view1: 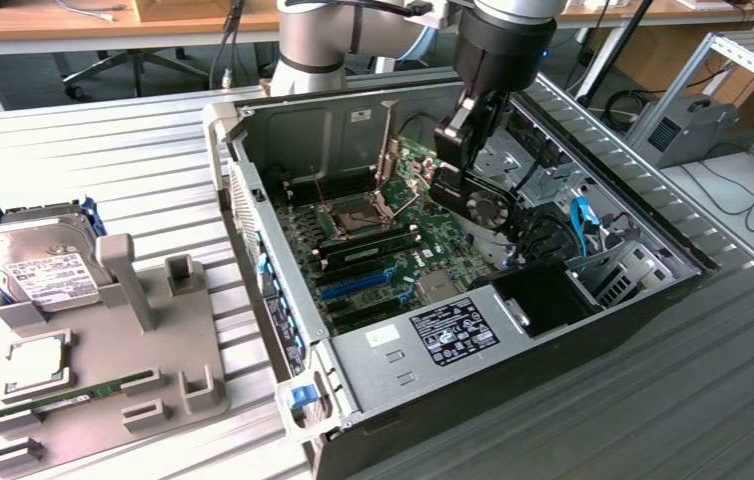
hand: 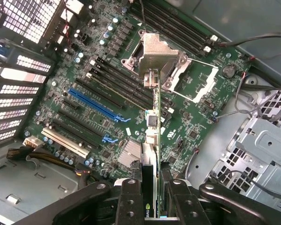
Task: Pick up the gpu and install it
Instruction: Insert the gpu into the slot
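Note:
My gripper [view1: 455,178] hangs inside the open computer case [view1: 270,250], shut on the gpu [view1: 484,210]. The black card hangs below the fingers, its round fan facing the exterior camera. It hovers above the green motherboard [view1: 384,245], near the case's drive side. In the wrist view the gpu [hand: 152,133] appears edge-on between my two black fingers [hand: 131,201], silver bracket at its far end over the open CPU socket [hand: 187,77]. The long blue slot [hand: 96,105] lies apart from the card, off to one side.
A grey parts holder [view1: 150,350] stands at the exterior view's left, carrying a silver hard drive [view1: 41,270], a CPU chip [view1: 30,362] and a green RAM stick [view1: 77,395]. Cables [view1: 577,215] and a metal drive cage [hand: 264,150] crowd the case beside the card.

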Motion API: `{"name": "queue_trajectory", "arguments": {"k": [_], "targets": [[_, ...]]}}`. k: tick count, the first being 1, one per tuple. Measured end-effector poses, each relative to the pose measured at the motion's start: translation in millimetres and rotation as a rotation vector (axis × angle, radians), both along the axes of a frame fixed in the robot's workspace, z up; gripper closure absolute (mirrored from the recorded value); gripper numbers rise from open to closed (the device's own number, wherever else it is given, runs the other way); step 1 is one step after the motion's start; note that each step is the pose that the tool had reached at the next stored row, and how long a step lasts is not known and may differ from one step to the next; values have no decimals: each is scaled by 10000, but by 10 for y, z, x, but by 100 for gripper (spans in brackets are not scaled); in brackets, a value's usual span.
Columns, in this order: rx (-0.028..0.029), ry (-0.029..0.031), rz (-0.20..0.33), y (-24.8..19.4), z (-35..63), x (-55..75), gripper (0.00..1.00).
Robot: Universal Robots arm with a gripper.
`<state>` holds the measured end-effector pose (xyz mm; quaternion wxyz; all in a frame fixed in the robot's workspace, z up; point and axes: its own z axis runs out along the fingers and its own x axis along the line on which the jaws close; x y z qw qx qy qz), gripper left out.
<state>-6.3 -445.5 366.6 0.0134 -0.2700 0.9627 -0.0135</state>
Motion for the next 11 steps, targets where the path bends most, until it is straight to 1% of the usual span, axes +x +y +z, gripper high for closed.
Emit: {"name": "queue_trajectory", "arguments": {"k": [11], "targets": [[-1,0,186,1,0,0,74]]}}
